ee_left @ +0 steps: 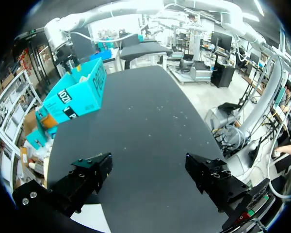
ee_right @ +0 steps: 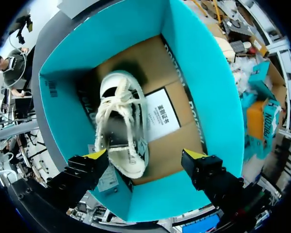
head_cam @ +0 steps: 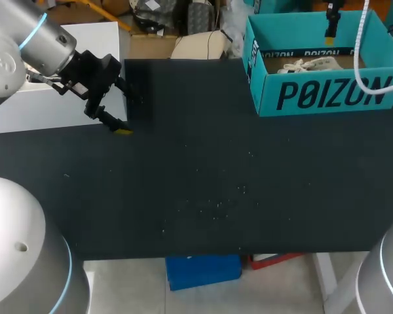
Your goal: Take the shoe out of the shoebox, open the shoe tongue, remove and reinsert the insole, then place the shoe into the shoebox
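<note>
At the far left of the counter the left hand hung well above the dark surface, spread wide and holding nothing. It seemed parked out of the way, with bare counter ahead of it, probably where the shoe had been set down and worked on. Nothing of the task lay on the counter's middle.

At the far right stood the teal shoebox, lid off and open upward. The white lace-up shoe lay on the cardboard floor inside it, next to a printed paper card. The right hand was directly over the open box, pointing down, fingers wide apart and touching nothing. The shoe's heel end sat below the gap between them. That looked like drawing away after letting go, so the shoe was already put back.
</note>
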Motion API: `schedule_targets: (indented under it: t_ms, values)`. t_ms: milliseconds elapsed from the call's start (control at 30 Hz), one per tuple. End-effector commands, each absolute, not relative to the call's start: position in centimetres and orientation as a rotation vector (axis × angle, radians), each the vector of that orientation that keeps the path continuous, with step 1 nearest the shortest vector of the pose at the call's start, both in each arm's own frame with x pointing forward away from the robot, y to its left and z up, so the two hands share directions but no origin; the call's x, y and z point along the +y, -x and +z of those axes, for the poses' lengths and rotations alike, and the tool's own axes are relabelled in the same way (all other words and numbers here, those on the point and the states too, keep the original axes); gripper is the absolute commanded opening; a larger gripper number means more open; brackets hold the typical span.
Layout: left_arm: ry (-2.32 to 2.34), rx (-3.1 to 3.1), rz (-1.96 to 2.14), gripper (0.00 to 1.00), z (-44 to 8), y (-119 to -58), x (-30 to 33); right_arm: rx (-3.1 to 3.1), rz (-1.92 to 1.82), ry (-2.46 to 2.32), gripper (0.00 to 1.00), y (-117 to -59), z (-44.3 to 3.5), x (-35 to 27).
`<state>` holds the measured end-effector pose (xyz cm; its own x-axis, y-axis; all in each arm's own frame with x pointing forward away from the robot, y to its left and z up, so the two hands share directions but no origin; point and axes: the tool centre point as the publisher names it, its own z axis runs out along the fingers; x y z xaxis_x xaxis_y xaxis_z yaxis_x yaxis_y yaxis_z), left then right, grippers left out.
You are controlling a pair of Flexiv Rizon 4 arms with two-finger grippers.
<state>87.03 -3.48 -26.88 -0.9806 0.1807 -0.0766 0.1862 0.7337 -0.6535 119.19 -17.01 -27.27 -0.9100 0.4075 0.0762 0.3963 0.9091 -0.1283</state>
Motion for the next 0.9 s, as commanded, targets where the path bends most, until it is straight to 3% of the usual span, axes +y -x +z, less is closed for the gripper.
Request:
schedule_targets:
  t_ms: [33,400,900]
  values:
    - [-0.306,2.915,-1.097,1.00,-27.0,-86.9,-3.5,-3.082,0.217,0.698,1.00,-114.9,-21.7,-15.0]
    - [-0.306,2.915,-1.097,1.00,-27.0,-86.9,-3.5,-3.211,0.206,0.898,1.00,-107.8,-17.2,-11.0]
    - [-0.306,2.915,-1.097,1.00,-27.0,-86.9,-3.5,-3.442,0.348,1.046,1.00,-100.4,-19.4,-7.1]
